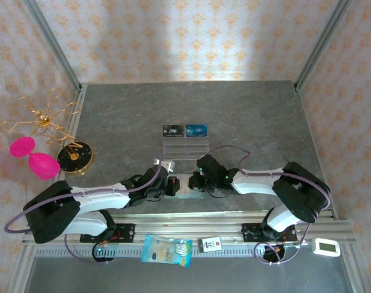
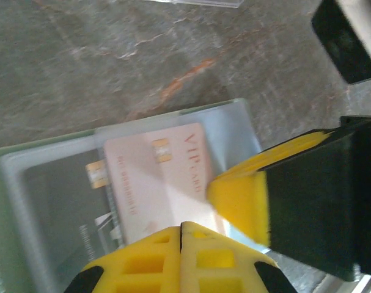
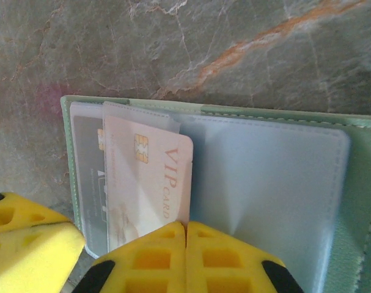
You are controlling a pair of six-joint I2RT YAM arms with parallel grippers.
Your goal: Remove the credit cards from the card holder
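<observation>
**VIP CARD PART-SLEEVED; BOTH GRIPPERS CLOSED OVER THE OPEN HOLDER**

Location: card holder (image 1: 184, 187) open and flat, clear pockets up, just inside the middle of the table's (image 1: 252, 122) near edge. Pale pink VIP credit card (image 3: 150, 177) in an end pocket, one corner already past the sleeve's edge.

Step in hand, as judged: sliding that card out of its sleeve.

Recommended method:
- Pin the green cover with one closed tip, well off the card.
- Drag the card with the other tip toward the sleeve's open side.
- Keep pressure light, so as not to buckle the soft plastic.
- Avoid pressing both tips on the same card; likely to trap it.
- Part the jaws only once enough edge overhangs to pinch.

Pose:
- Left gripper (image 2: 181, 231): jaws pressed fully together, nothing visible between them, tips at the card's near end.
- Right gripper (image 3: 186, 229): likewise closed and empty to the eye, tips over the card's edge; contact or a slight hover, cannot tell.
- Both arms low, reaching inward along the near edge, tips just beside each other above the holder.
</observation>
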